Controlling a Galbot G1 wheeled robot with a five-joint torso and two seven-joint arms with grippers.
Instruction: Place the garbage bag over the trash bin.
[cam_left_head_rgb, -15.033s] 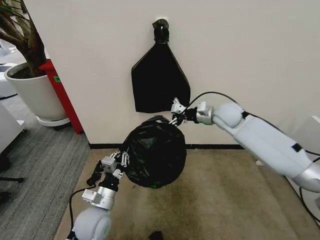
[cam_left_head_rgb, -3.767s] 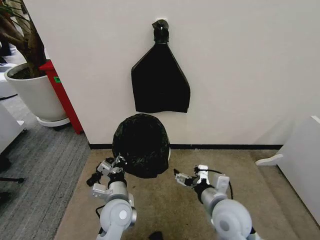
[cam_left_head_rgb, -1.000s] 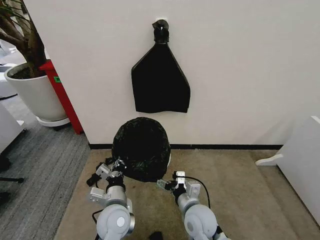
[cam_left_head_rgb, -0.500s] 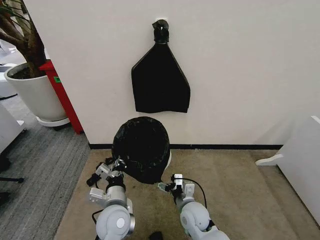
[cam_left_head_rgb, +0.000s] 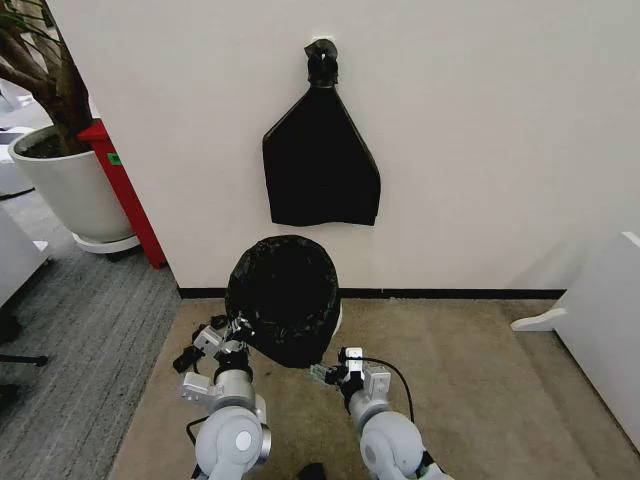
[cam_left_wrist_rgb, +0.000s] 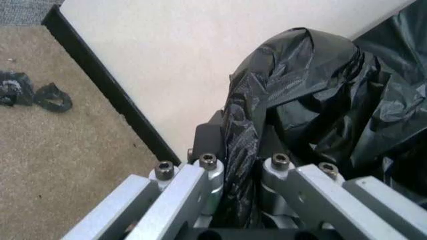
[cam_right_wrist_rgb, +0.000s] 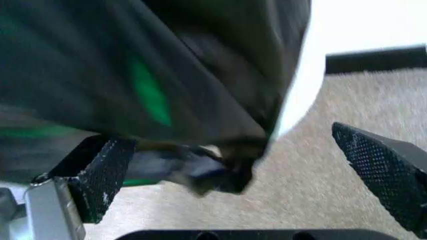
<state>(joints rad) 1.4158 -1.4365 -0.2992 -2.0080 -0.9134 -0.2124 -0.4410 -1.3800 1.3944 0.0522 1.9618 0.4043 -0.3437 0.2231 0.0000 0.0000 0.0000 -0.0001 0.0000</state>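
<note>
Carpet, garbage bag (cam_left_head_rgb: 283, 297) over trash bin (cam_left_head_rgb: 338, 316)

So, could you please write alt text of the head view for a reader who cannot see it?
A glossy black garbage bag covers a white trash bin on the carpet by a wall. The left gripper pinches the bag's lower left edge, and the right gripper, open, sits just below its right hem. A flat black bag hangs on the wall above.
</note>
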